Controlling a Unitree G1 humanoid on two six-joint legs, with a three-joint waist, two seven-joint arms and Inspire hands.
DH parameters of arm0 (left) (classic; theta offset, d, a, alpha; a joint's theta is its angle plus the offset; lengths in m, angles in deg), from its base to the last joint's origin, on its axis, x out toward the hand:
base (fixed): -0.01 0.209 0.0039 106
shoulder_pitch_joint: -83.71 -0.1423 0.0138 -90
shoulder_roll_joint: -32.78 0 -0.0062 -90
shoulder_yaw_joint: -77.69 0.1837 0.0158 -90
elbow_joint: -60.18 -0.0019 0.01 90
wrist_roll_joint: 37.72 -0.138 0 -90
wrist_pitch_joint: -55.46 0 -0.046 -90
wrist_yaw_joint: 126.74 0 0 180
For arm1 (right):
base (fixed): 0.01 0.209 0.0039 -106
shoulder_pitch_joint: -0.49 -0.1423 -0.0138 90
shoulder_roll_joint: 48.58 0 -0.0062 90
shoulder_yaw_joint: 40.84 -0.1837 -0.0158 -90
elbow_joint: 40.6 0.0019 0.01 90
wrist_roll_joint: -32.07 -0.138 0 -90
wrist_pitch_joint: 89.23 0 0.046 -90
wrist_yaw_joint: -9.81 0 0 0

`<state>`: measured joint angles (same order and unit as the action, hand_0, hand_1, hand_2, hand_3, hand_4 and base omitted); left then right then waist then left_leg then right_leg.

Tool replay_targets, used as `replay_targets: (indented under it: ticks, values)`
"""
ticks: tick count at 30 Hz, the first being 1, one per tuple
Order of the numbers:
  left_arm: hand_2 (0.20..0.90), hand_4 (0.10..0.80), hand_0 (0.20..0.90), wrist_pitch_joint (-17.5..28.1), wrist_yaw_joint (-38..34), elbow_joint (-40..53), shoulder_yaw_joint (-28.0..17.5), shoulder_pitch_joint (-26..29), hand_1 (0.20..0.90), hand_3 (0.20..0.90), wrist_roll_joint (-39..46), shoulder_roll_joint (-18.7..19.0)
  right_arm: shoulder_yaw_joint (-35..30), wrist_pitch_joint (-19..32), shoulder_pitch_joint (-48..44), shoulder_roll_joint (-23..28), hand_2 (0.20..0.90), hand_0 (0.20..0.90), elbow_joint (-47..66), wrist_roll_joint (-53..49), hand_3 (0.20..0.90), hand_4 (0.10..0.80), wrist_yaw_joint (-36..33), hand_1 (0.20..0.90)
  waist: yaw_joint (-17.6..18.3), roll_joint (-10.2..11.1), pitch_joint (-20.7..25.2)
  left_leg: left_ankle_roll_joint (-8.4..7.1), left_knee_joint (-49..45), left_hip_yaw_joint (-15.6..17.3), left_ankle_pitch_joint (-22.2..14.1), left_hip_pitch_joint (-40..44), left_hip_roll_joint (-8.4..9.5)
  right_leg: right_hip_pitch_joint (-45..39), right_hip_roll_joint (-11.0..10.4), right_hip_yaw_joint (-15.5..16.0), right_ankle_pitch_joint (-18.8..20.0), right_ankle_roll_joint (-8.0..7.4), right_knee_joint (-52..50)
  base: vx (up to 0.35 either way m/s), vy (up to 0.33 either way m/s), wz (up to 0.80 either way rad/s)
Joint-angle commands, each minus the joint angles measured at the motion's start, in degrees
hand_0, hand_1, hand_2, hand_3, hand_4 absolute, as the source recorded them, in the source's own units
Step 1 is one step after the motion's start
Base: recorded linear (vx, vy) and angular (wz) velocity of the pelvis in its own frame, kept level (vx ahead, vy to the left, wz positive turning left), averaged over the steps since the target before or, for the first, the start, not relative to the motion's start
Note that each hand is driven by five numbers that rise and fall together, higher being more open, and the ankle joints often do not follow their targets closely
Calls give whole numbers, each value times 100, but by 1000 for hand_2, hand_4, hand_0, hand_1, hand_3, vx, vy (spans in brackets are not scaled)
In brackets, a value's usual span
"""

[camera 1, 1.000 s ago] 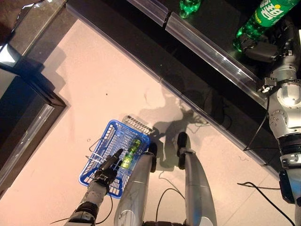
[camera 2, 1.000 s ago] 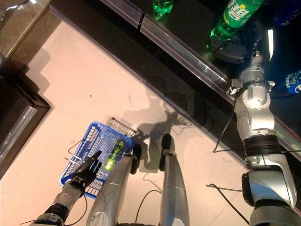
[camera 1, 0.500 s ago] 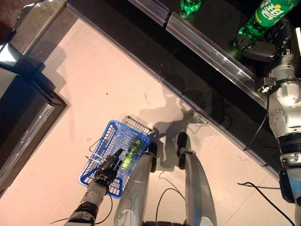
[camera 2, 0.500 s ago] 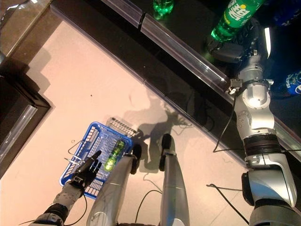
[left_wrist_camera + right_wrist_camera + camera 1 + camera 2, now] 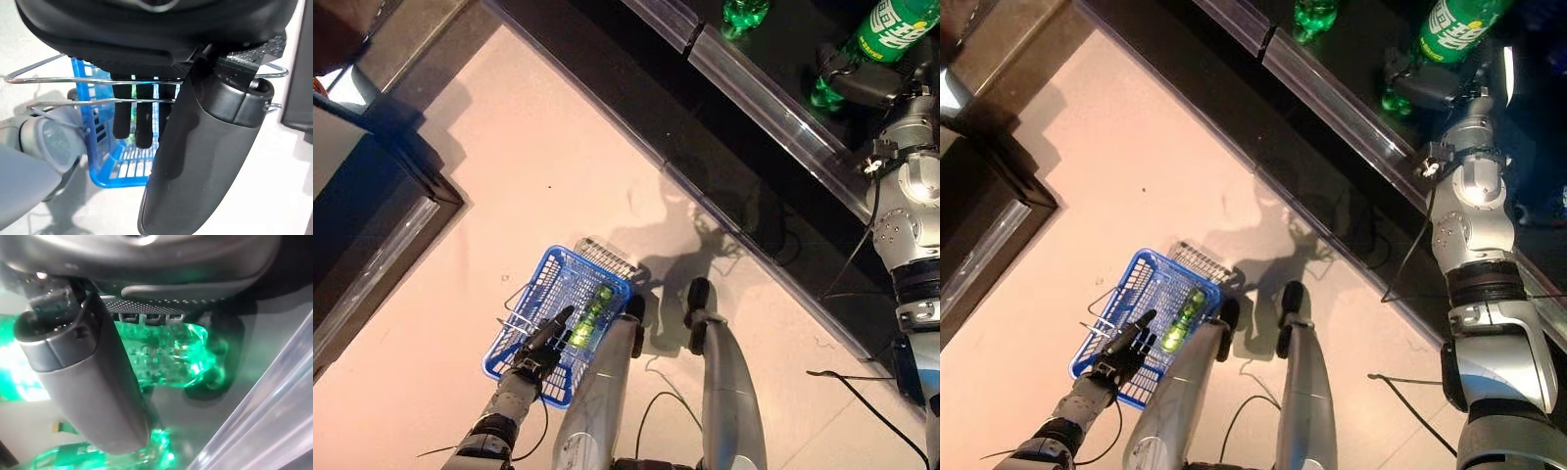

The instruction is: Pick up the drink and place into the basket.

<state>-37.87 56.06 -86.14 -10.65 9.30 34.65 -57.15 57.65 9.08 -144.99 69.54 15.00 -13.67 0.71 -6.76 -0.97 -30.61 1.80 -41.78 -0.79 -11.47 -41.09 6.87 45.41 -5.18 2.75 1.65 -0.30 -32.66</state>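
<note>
Since a second ago the whole head picture has slid a little, a shift of the camera, and nothing on the floor has changed place; the right hand (image 5: 1427, 86) has closed in on the drink (image 5: 893, 27), the base of which showed clear of it before. That drink is a green plastic bottle with a green label, standing on the dark glossy shelf (image 5: 773, 54) behind a clear plastic rail (image 5: 783, 117); in the head views its long axis runs slantwise, base near the rail and the upper body pointing away toward the far right corner. In the right wrist view the bottle's knobbly, translucent green base (image 5: 171, 357) glows just past the palm, with the thumb (image 5: 83, 377) lying across it and the fingers still open, so the hand does not yet grip the drink where it stands. A second green bottle (image 5: 744, 14) stands further left on the same shelf. Above the pale floor (image 5: 509, 196) hangs the blue plastic basket (image 5: 533, 304), a rectangular lattice with thin wire handles (image 5: 73, 78). Inside it lies a small green bottle (image 5: 590, 315), its long axis running along the basket's length. The left hand (image 5: 540, 345) hangs over the basket's near end, its dark fingers (image 5: 132, 122) straight and close together, reaching down past the wire handles and holding the basket by them.
</note>
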Motion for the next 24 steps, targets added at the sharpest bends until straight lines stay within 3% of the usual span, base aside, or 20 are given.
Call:
replay_targets:
  ticks: [1,2,3,6,11,24]
  values:
    - [300,100,300,95,216,229,70,-493,300,200,111,372,45,759,-975,190,815,815,273,-173,801,701,-111,815,-123,-211,180,240,573,-143,133,297,252,-461,168,313,-636,-141,-64,12,36,3]
    - [300,100,300,107,224,230,80,-503,300,200,117,355,52,794,-1008,193,535,535,240,-143,475,375,-189,535,-127,-218,182,242,580,-141,132,304,250,-468,161,313,-642,-136,-59,11,41,4]
    - [300,100,300,114,242,228,86,-512,300,200,129,344,53,810,-1047,204,300,300,217,-106,200,100,-281,300,-130,-226,183,243,581,-141,130,306,252,-465,155,318,-649,-134,-67,8,34,5]
    - [300,100,300,107,267,232,79,-544,300,200,115,334,33,989,-1065,231,300,300,170,61,200,100,-441,300,-138,-237,193,254,567,-139,122,310,264,-467,150,325,-651,-133,-81,6,17,2]
    - [300,100,300,96,225,287,64,-564,300,200,98,315,38,1352,-1132,314,300,300,522,1303,200,100,-1429,300,-135,-252,186,276,536,-131,106,308,291,-469,148,313,-629,-156,-77,0,8,1]
    - [300,100,300,23,258,355,-176,-730,300,200,79,315,-375,1421,-301,392,300,300,2078,3117,200,100,-2595,300,29,-234,242,329,568,-51,93,392,299,-527,231,163,-573,-205,-10,1,8,0]
